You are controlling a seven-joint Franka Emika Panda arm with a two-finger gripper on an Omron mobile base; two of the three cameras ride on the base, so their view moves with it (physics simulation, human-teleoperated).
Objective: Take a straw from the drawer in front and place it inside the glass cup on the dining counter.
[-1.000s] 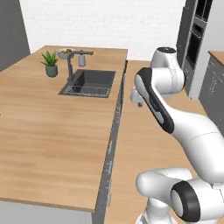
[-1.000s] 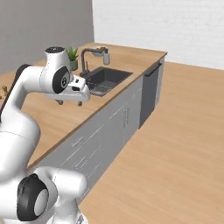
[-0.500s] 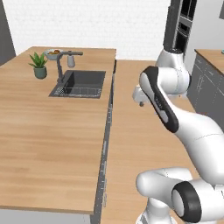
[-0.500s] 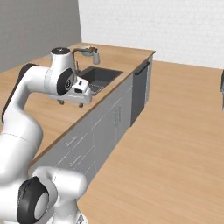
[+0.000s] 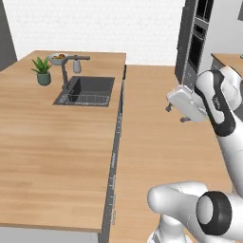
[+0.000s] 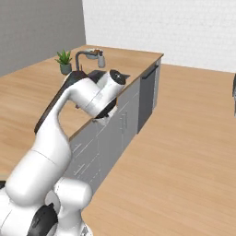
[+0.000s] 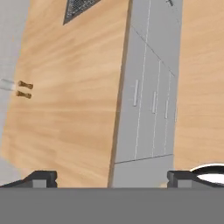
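Observation:
My gripper (image 7: 111, 176) is open, its two dark fingertips (image 7: 41, 176) far apart with nothing between them. In the left base view the gripper (image 5: 175, 114) hangs over the floor, to the right of the dining counter (image 5: 57, 142). The hand view looks down on that wood counter (image 7: 74, 109) and on its light grey front (image 7: 151, 65), where several drawers with slim handles (image 7: 136, 92) are all shut. I cannot tell which of them is the task's drawer. The straw is hidden. The glass cup (image 7: 8, 85) stands at the counter's far edge, next to two brown shakers (image 7: 24, 89).
A dark sink (image 5: 88, 90) with a faucet (image 5: 66, 71), a potted plant (image 5: 42, 71) and a bowl (image 5: 58, 58) occupy the counter's far end. Tall dark oven cabinets (image 5: 194, 42) stand at the back right. Wood floor (image 6: 184, 152) stretches beside the counter.
The whole picture has shifted, so the base has moved. The arm has swung the hand off the counter's edge and out over the floor, and the hand has turned.

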